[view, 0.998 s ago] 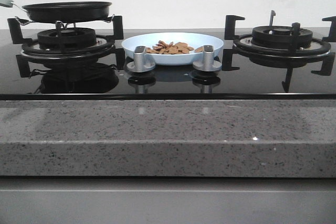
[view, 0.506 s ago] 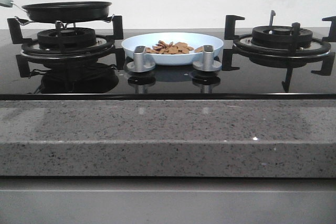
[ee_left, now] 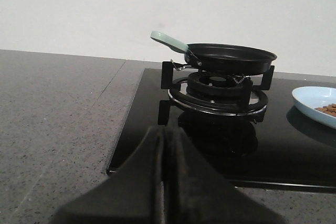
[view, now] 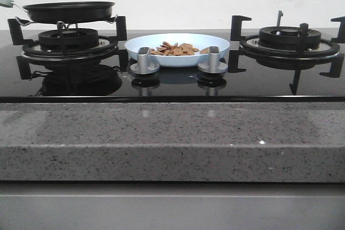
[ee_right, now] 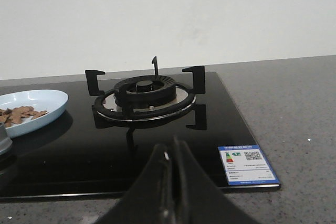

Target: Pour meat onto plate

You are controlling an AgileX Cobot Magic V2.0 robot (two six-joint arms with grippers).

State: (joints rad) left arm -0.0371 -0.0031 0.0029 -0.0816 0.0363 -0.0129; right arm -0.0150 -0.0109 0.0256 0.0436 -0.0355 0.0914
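Evidently the pour looks finished: the meat (view: 175,49) lies on the plate (view: 215,41), well beyond both closed, empty grippers, left gripper (ee_left: 164,182) and right gripper (ee_right: 172,187), so little beyond retreat seems needed.

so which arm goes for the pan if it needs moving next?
Left, probably. The pan sits on the burner straight ahead of the left gripper, its handle on that side. The right gripper faces the other burner, beyond the plate. Both are shut, holding nothing.
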